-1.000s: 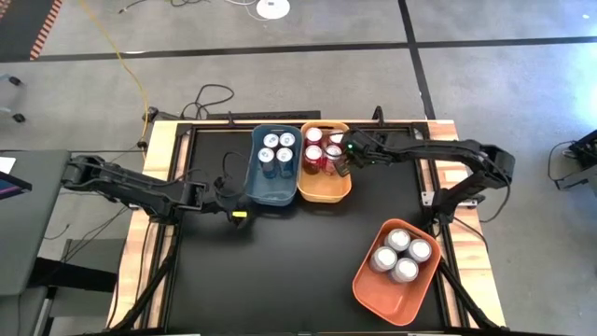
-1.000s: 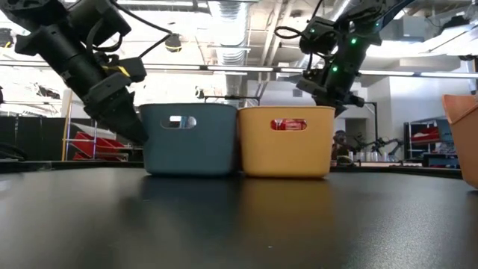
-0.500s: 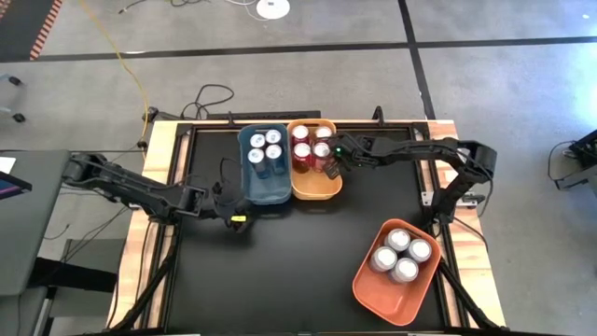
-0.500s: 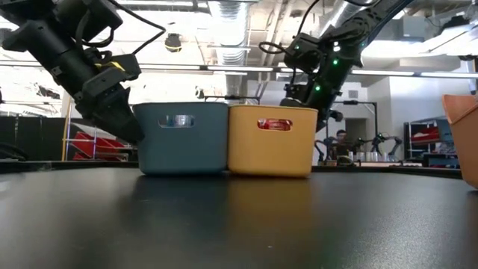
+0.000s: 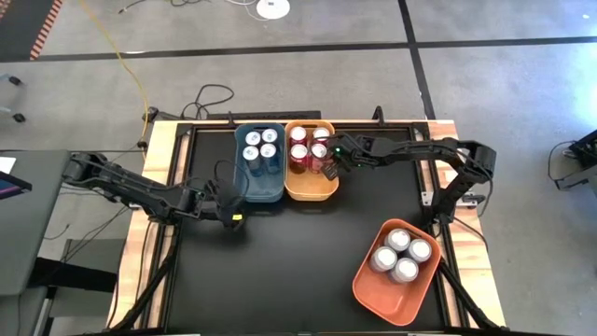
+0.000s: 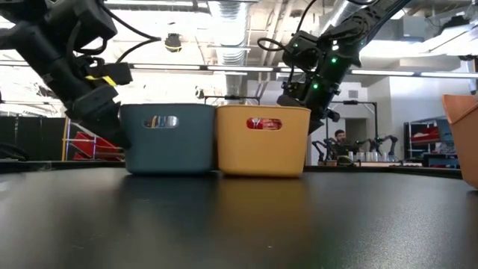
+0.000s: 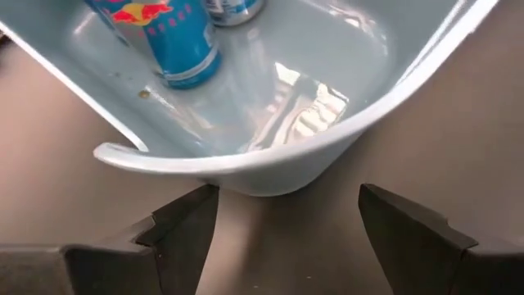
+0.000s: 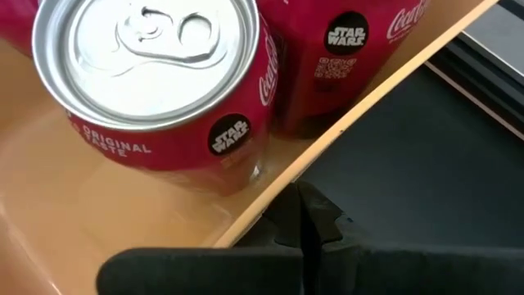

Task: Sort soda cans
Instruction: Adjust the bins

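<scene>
Looking sorted already: blue cans (image 5: pixel 260 145) in the blue bin (image 5: pixel 256 187), red cans (image 5: pixel 305 146) alongside in the yellow bin (image 5: pixel 311 187), silver cans (image 5: pixel 401 253) well apart in the orange bin (image 5: pixel 373 286); left gripper (image 5: pixel 231 211) spread beside the blue bin, right gripper (image 5: pixel 329 169) pressed together at the yellow bin's rim.

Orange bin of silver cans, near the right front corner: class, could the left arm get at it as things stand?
Probably not: the left hand sits at the blue bin, while the orange bin lies across the table, nearer the right arm.
</scene>
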